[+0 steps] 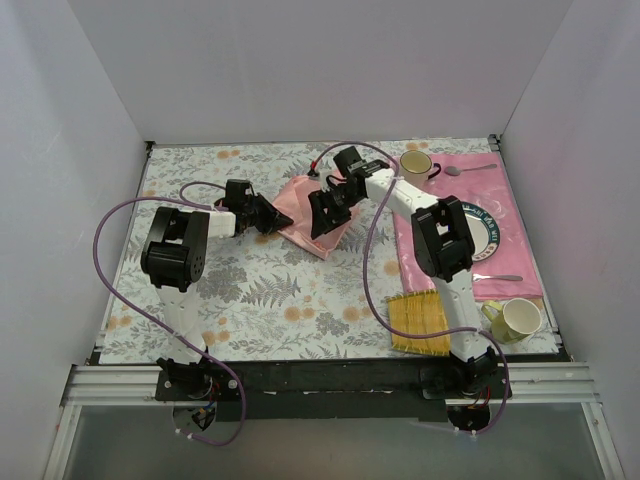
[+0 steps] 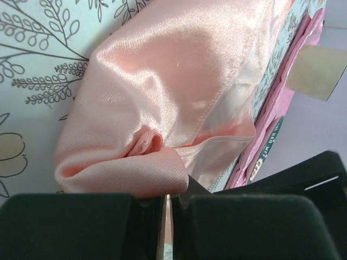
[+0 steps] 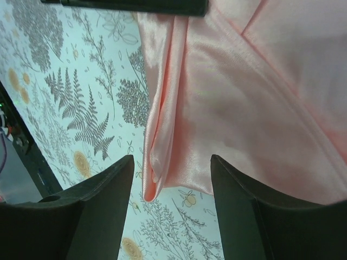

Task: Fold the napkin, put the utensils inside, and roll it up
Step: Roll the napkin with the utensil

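The salmon-pink satin napkin (image 1: 295,200) lies bunched and partly folded on the floral tablecloth near the middle back. My left gripper (image 1: 272,217) is at its left edge, and its jaws are shut with a fold of the napkin (image 2: 162,81) pinched at the tips (image 2: 167,203). My right gripper (image 1: 325,215) hangs over the napkin's right side. Its fingers (image 3: 103,189) stand wide open on either side of a folded corner of the napkin (image 3: 244,97), holding nothing (image 3: 171,184). The utensils are in view.
A deeper pink placemat (image 1: 520,255) at the right carries a teal-rimmed plate (image 1: 487,230), a silver spoon (image 1: 470,169) at the back and a fork in front. A mug (image 1: 416,165), a yellow mug (image 1: 518,318) and a yellow bamboo mat (image 1: 418,325) are nearby. White walls enclose the table.
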